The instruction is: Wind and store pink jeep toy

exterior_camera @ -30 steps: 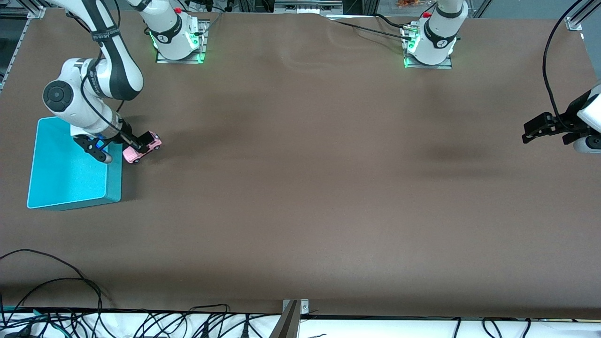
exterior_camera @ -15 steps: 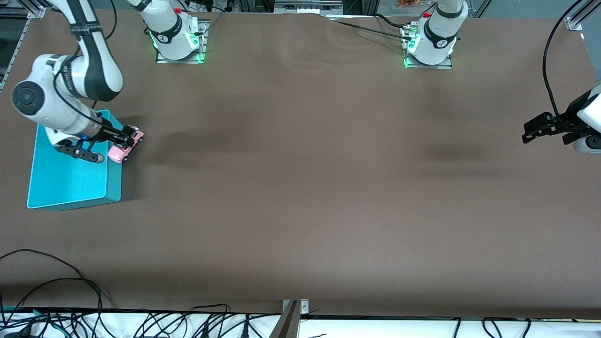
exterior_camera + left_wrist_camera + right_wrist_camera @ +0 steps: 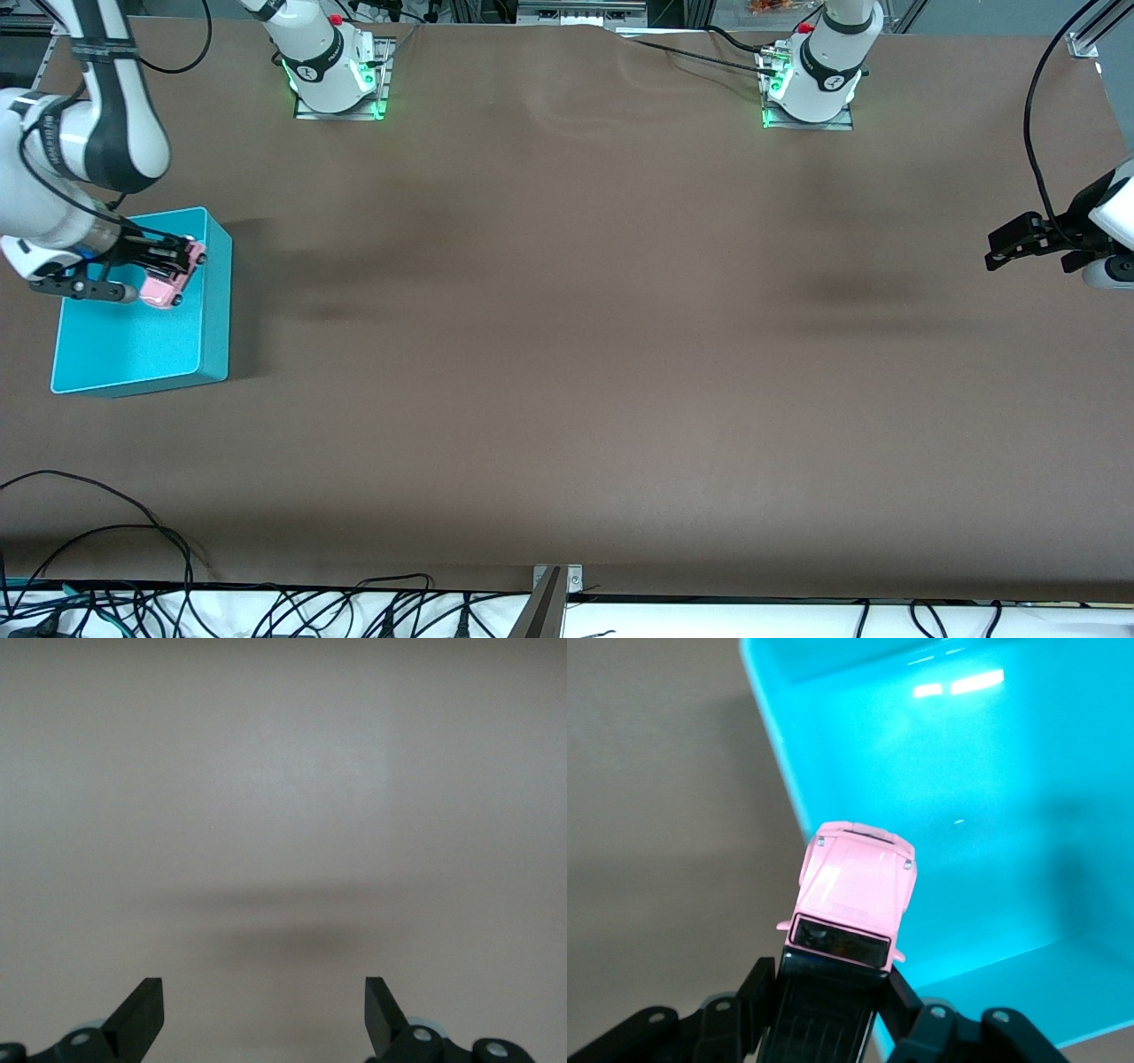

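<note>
From my remote station I see the brown table (image 3: 567, 354) filling the front view, with the turquoise bin (image 3: 133, 341) standing on it at the right arm's end; I place everything else against that bin. The right arm reaches out from its base and bends down over the bin. Well apart from the bin, at the left arm's end of the table, the left arm waits with the left gripper (image 3: 997, 252) in the air above bare tabletop. In the left wrist view its two dark fingers (image 3: 142, 1014) stand wide apart with nothing between them.

The right gripper (image 3: 168, 257) hangs over the bin, above the part of it that lies toward the robots' bases and just inside the bin's wall that faces the middle of the table. Its fingers are clamped on the black roof section of the pink jeep toy (image 3: 166, 282). The toy is held clear of the bin's floor, its pink hood pointing down at a tilt. In the right wrist view the jeep (image 3: 855, 890) shows above the corner of the bin (image 3: 992, 815), hood out over the glossy turquoise floor.
</note>
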`<act>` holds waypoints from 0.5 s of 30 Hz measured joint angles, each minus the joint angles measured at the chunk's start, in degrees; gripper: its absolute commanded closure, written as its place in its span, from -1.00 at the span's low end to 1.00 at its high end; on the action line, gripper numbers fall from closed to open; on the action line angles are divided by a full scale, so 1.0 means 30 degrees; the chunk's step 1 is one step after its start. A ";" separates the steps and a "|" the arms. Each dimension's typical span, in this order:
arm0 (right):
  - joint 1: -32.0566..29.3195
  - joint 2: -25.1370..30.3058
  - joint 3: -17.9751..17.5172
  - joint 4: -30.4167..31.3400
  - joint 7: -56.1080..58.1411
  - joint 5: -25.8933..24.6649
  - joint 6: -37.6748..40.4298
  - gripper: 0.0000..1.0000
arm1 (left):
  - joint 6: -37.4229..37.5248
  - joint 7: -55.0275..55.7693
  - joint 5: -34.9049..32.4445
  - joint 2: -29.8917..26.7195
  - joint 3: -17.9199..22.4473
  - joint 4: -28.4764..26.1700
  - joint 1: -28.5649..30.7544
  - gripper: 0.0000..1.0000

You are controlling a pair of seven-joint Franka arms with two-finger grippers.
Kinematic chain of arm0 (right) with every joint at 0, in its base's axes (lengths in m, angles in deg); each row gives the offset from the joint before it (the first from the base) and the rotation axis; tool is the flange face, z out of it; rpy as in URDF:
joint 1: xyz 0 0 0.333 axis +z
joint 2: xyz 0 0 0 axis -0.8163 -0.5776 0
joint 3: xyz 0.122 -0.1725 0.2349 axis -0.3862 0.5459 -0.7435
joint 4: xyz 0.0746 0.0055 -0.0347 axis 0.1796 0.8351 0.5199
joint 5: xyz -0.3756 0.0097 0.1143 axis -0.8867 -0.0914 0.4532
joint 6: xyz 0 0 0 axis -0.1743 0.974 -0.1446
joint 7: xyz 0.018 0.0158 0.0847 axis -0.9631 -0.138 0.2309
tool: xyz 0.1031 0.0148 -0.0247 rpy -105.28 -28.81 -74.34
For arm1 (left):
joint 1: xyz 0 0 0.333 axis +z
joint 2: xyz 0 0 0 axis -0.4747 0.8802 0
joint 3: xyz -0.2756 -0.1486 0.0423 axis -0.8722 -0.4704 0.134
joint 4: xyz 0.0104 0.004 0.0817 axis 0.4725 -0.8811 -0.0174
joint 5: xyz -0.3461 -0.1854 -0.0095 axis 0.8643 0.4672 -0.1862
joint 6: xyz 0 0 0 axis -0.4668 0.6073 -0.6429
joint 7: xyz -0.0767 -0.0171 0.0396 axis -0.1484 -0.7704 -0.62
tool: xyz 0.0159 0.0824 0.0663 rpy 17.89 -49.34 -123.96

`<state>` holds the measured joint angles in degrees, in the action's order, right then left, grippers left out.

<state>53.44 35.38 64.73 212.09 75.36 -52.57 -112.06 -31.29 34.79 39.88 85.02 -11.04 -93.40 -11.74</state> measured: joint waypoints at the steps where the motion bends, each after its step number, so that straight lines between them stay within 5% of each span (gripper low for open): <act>1: -0.0031 -0.0044 0.0140 -0.0017 0.0344 -0.0108 0.0002 1.00 | 0.0000 0.0000 0.0000 0.0000 0.0000 0.0000 0.0000 -1.00; 15: -0.1015 -0.2349 0.0662 -0.0057 0.1812 -0.3377 -0.1431 1.00 | 0.0000 0.0000 0.0000 0.0000 0.0000 0.0000 0.0000 -1.00</act>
<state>50.40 28.34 66.72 211.92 80.80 -62.70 -116.36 -31.29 34.79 39.88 85.02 -11.04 -93.40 -11.74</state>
